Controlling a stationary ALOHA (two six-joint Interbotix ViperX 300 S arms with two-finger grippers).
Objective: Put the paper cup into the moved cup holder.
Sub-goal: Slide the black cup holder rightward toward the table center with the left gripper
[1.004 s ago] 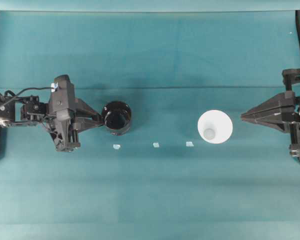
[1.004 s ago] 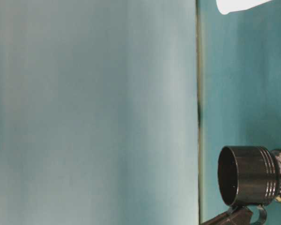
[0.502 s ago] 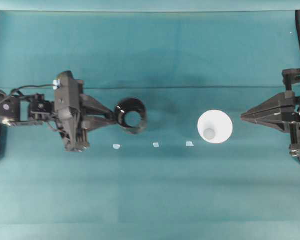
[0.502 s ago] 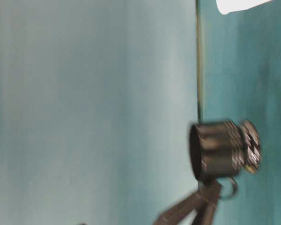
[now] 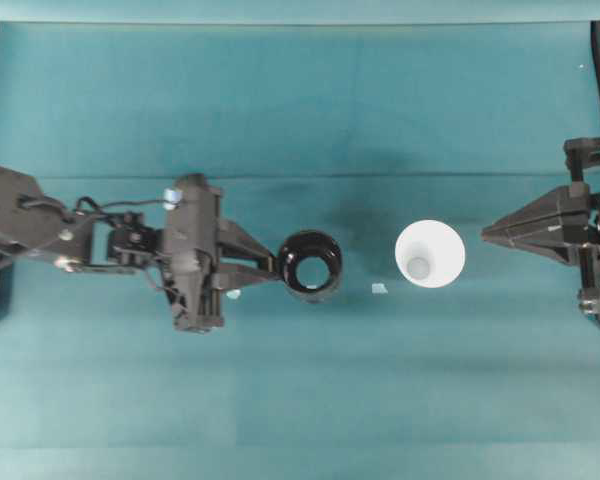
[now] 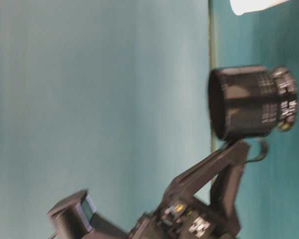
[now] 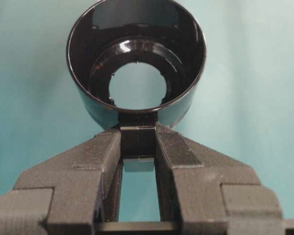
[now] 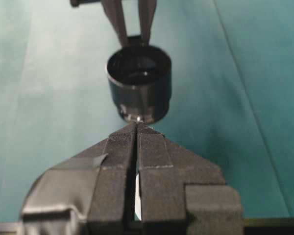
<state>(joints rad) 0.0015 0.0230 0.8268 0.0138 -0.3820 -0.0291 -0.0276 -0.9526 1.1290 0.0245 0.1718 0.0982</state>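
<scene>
Your left gripper (image 7: 138, 147) is gripping the holder (image 5: 311, 265) by its small handle. The two fingers (image 7: 98, 156) are pressing on the handle from both sides, so the jaws are standing only a little apart, as wide as the handle. In the left wrist view you are looking straight into the holder: its floor has a big round opening and the teal cloth (image 5: 300, 100) is showing through it. In the table-level view the holder (image 6: 249, 102) is hanging clear of the cloth, with the arm reaching to it from below in that picture.

The cup (image 5: 430, 254) is standing upright on the cloth, to the right of the holder in the overhead view, near but not touching it. Its wide white rim is facing up and the greyish base is showing inside.

Your right gripper (image 5: 487, 232) is resting at the far side of the cup from the holder, apart from the cup, pointing toward it. Its jaws are pressed together and are holding nothing; the right wrist view is showing the fingertips (image 8: 137, 128) meeting. A small pale scrap (image 5: 379, 289) is lying on the cloth between the holder and the cup.
</scene>
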